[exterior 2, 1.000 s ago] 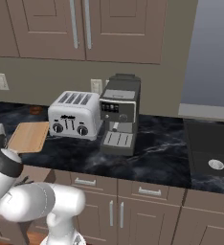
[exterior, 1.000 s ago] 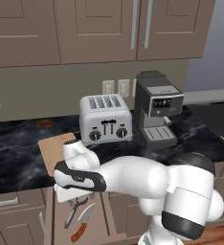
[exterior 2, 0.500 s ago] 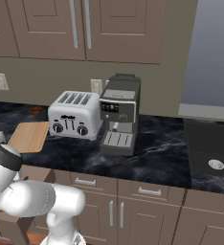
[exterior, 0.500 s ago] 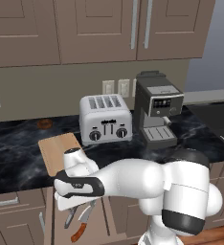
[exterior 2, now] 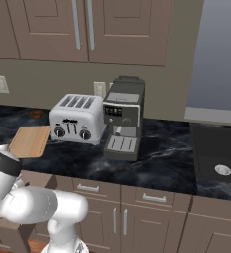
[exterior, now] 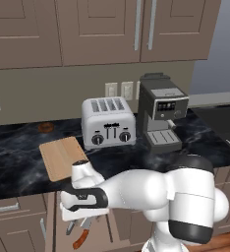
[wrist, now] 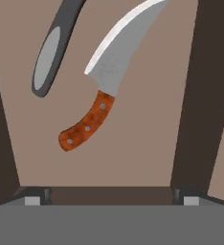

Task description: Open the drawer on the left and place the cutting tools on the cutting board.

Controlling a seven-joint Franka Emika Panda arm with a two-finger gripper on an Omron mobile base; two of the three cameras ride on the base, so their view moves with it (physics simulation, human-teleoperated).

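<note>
**Jaws dropping wide over the knife in the open drawer**

Left base view: the arm is bending down in front of the toaster (exterior: 108, 122), its hand hanging over the open drawer (exterior: 72, 216) just below the table (exterior: 18, 147) edge. The knife (exterior: 80, 240) is lying inside, its reddish handle poking out under the hand, with a grey-handled tool just beside it. The cutting board (exterior: 62, 156) is sitting on the table to the left of the toaster, bare. Compared with a second ago, the hand is standing lower, nearer the drawer, and more of the board is showing above it.

Right base view: the board (exterior 2: 30, 140) is lying left of the toaster (exterior 2: 77, 118), and the arm is reaching down past the table edge below it; here too the arm is sitting lower than before.

Hand view: the jaws are standing wide apart, holding nothing, with the knife (wrist: 106, 81) lying slantwise on the drawer floor between them and the other tool's grey handle just beside the blade. The risk I am judging: the handle is lying off-centre and tilted, so a closing grip may be catching the blade instead, or pinching the flat knife so shallowly that it is slipping out on the lift; a finger may also be nudging the other tool
</note>
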